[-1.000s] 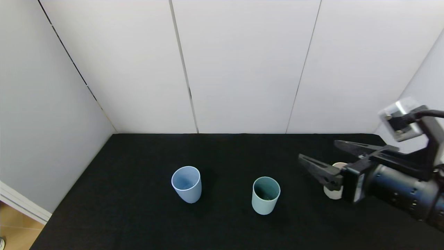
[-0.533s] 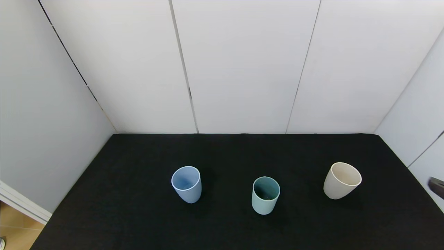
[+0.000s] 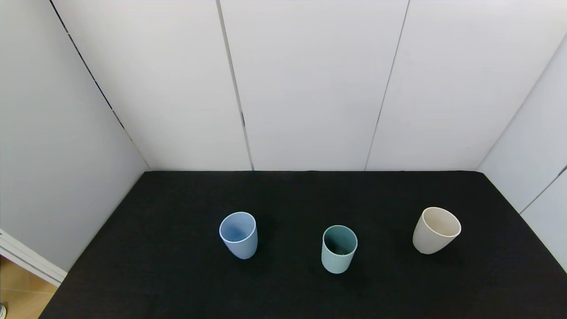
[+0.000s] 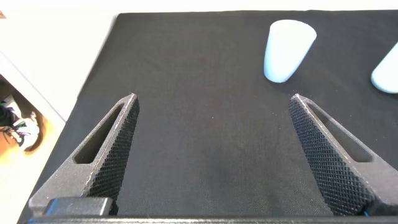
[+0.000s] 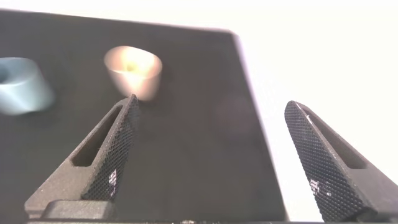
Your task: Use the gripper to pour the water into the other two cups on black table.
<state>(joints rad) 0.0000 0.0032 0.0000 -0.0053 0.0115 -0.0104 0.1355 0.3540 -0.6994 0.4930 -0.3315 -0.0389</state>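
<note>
Three cups stand on the black table (image 3: pixel 177 274). The light blue cup (image 3: pixel 238 235) is at the left, the pale teal cup (image 3: pixel 339 249) in the middle, the cream-white cup (image 3: pixel 435 229) at the right. No gripper shows in the head view. My left gripper (image 4: pixel 212 99) is open and empty over the table's left part, with the light blue cup (image 4: pixel 286 50) beyond it and the teal cup (image 4: pixel 388 71) at the view's edge. My right gripper (image 5: pixel 211 102) is open and empty near the table's right edge, with the cream-white cup (image 5: pixel 134 71) and the teal cup (image 5: pixel 22 93) beyond it.
White wall panels (image 3: pixel 310 88) close in the table at the back and on both sides. A strip of wooden floor (image 3: pixel 17 292) shows past the table's front left edge. The table's right edge (image 5: pixel 252 112) runs between my right jaws.
My right arm, which reached over the table in front of the cream-white cup, has drawn back to the right and out of the head view. The cups have not moved.
</note>
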